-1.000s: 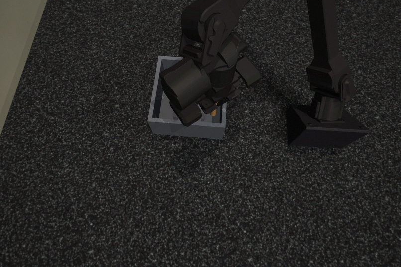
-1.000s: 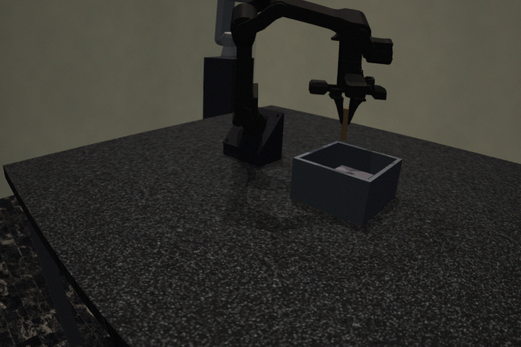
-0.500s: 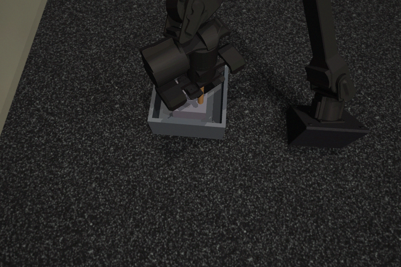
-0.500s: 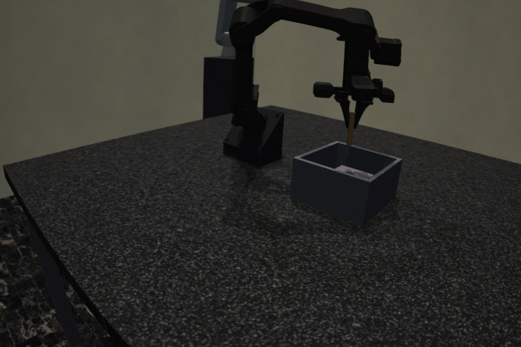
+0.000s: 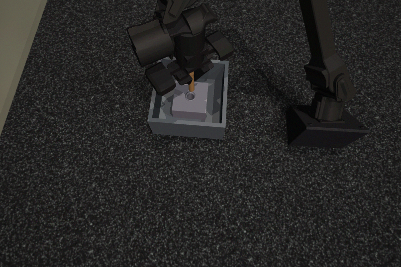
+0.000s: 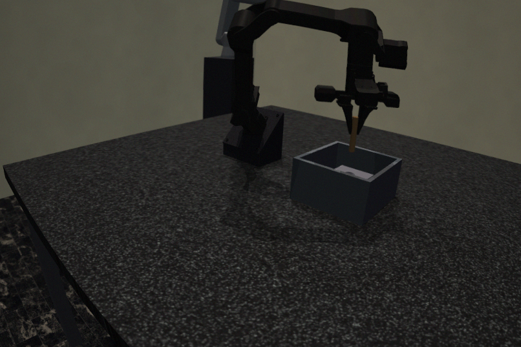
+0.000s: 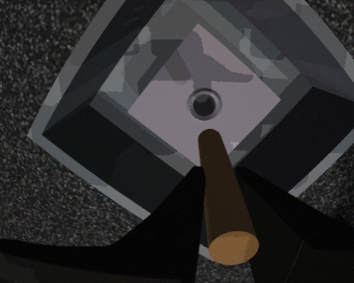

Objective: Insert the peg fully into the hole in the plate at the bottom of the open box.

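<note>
Left of centre in the top view, the gray box point(image 5: 187, 130) holds a pale plate point(image 5: 189, 108) with its hole point(image 5: 190, 96). Above it the gripper point(image 5: 187, 77) is clamped on the upright orange peg point(image 5: 191, 84), its tip just above the hole.

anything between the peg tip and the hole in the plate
Nothing. In the wrist view the peg, held in the gripper, ends just short of the hole, with only bare plate between.

tbl point(image 6: 174, 260): dark speckled | wall point(image 6: 108, 38): olive | floor point(image 6: 17, 320): dark tile
</note>
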You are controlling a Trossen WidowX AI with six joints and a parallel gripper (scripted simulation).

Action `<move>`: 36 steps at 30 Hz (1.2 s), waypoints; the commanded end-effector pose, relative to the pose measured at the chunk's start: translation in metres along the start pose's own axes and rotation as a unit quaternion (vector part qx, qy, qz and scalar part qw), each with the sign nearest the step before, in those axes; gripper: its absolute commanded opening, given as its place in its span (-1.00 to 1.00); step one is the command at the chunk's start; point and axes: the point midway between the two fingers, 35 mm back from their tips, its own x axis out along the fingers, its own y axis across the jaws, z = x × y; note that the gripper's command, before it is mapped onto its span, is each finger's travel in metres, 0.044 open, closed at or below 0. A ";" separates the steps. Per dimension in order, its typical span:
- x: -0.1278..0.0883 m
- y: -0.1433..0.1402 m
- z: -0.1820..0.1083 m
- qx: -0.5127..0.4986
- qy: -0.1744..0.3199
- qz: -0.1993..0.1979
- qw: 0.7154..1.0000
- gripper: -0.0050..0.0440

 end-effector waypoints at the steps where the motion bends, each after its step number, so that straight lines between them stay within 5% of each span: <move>1: 0.000 0.000 0.008 -0.002 -0.002 -0.001 1.000 -0.80; 17: 0.039 0.000 0.008 -0.002 -0.002 -0.001 1.000 -0.80; 36: 0.052 0.000 0.008 -0.002 -0.002 -0.001 1.000 -0.80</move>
